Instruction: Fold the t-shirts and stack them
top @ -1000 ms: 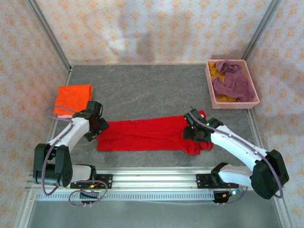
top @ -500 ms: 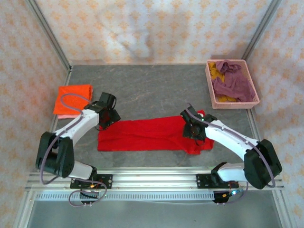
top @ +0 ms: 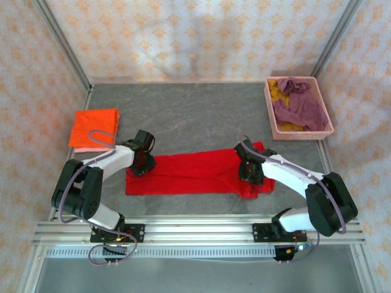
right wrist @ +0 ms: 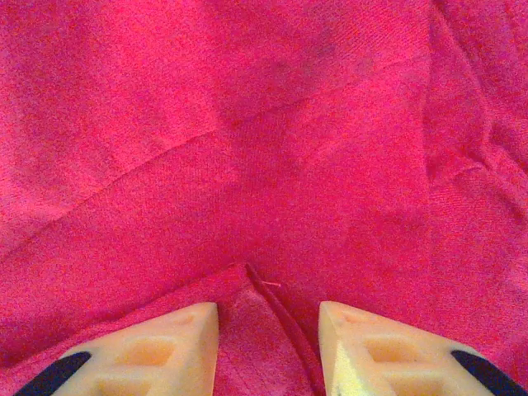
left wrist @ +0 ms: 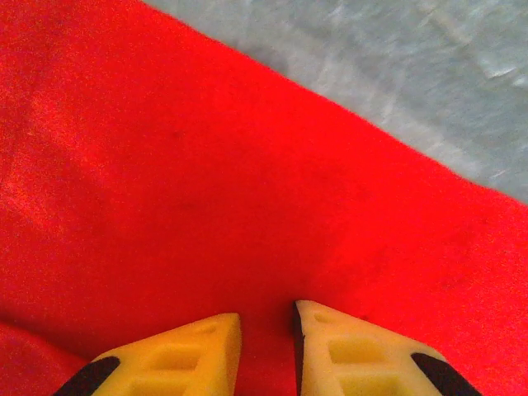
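Surface: mottled grey table top (top: 183, 116), with an aluminium rail (top: 195, 229) at 6 o'clock.
Room: pale patterned fabric walls (top: 195, 36).
Shirt: bright red cloth t-shirt (top: 189, 174), a long flat band just toward 6 o'clock of centre.
Left gripper (left wrist: 266, 318): on the band's 9 o'clock end; fingers nearly together, grip unclear.
Right gripper (right wrist: 268, 309): on the 3 o'clock end; fingers parted astride a cloth ridge.
Aside: folded orange cloth t-shirt (top: 95, 127) at 10 o'clock.

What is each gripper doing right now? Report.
Left gripper: fingers close together on the bright red cloth t-shirt; grip cannot be told.
Right gripper: open, over the same shirt.
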